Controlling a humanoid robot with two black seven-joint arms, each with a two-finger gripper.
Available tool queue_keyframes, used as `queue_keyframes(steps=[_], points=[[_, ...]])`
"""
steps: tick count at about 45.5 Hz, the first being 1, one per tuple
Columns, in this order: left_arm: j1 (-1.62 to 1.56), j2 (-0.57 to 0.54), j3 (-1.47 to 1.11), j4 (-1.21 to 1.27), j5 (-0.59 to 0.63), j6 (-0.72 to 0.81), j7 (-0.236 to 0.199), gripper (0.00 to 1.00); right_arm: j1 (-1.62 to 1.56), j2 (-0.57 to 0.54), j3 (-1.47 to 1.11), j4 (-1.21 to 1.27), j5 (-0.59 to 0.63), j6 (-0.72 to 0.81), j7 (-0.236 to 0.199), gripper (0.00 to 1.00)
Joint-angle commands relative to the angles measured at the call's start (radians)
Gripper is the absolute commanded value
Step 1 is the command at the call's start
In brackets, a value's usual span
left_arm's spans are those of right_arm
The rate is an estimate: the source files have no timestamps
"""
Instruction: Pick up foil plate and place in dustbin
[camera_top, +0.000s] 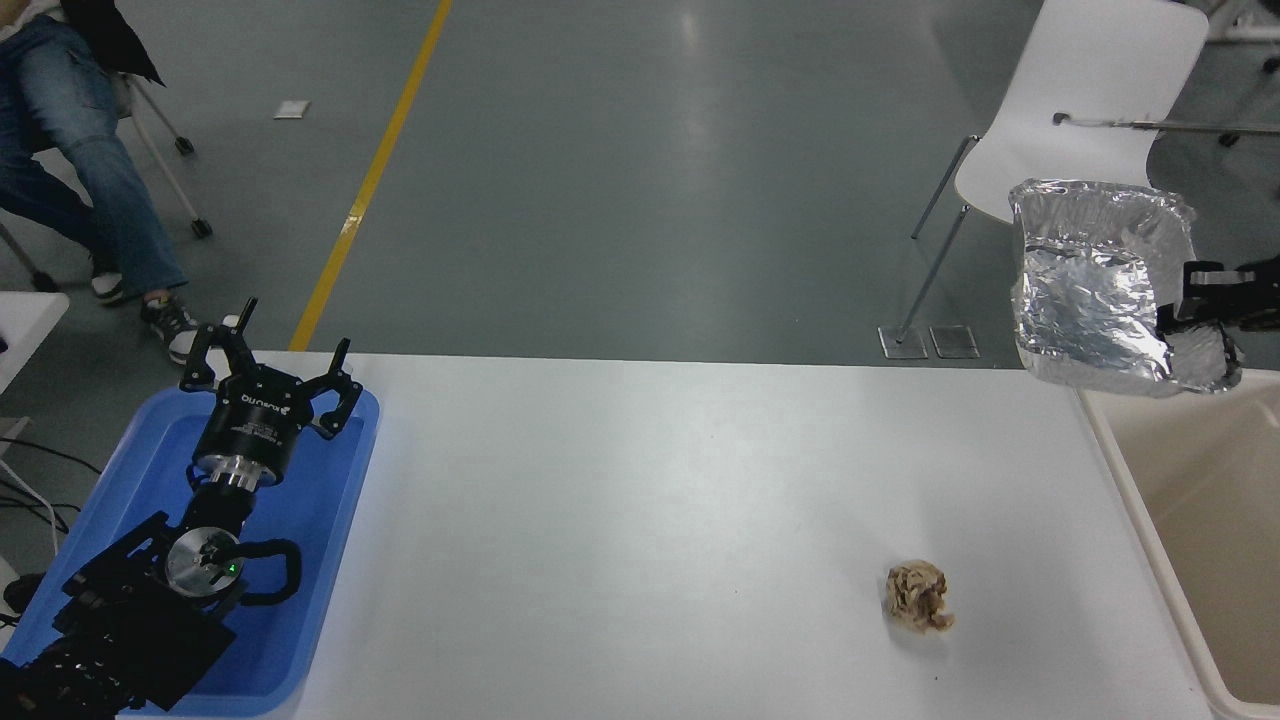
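Gripping the foil plate (1095, 300) by its right rim, the right gripper (1195, 305) came in from the right edge, its black fingers pinched shut on the crinkled foil. The plate hung in the air, tilted steeply so that its shiny inside faced the camera. It sat above the table's far right corner, its lower edge just over the far left corner of the dustbin (1130, 500). Only part of the bin showed, its cream rim running down the right side of the view.

The left gripper (275, 375) was parked at the lower left over the blue tray (330, 540), fingers spread open and holding nothing. A brown paper ball (918, 596) lay on the table (640, 500), well apart from the plate and near the bin's long rim. A white chair (1085, 100) stood behind the plate on the floor, and a person's legs (70, 140) showed at the top left.

By the look of it, the pick was done and the carry was in hand. The plate seemed to be only at the bin's edge, not yet squarely over its opening. The next move likely called for shifting the plate further right and toward the robot, until it was clear of the rim and over the bin's middle. Then the fingers would need to open to let it drop. Thin foil bends easily, so a release too near the rim could leave the plate caught on it or send it tipping back onto the table.
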Motion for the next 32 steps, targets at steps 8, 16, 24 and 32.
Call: queue_keyframes(steps=[8, 16, 24, 32], points=[[0.0, 0.0, 0.0, 0.001, 0.0, 0.001, -0.002, 1.0, -0.463, 0.096, 0.07, -0.41, 0.359, -0.184, -0.085, 0.0], [0.0, 0.0, 0.0, 0.001, 0.0, 0.001, -0.002, 1.0, -0.645, 0.174, 0.084, -0.569, 0.369, -0.285, -0.137, 0.0], [0.0, 0.0, 0.0, -0.001, 0.0, 0.0, 0.0, 1.0, -0.809, 0.232, 0.125, -0.703, 0.453, -0.324, -0.178, 0.0], [0.0, 0.0, 0.0, -0.001, 0.0, 0.0, -0.002, 1.0, -0.947, 0.306, 0.204, -0.799, 0.47, -0.431, -0.203, 0.0]])
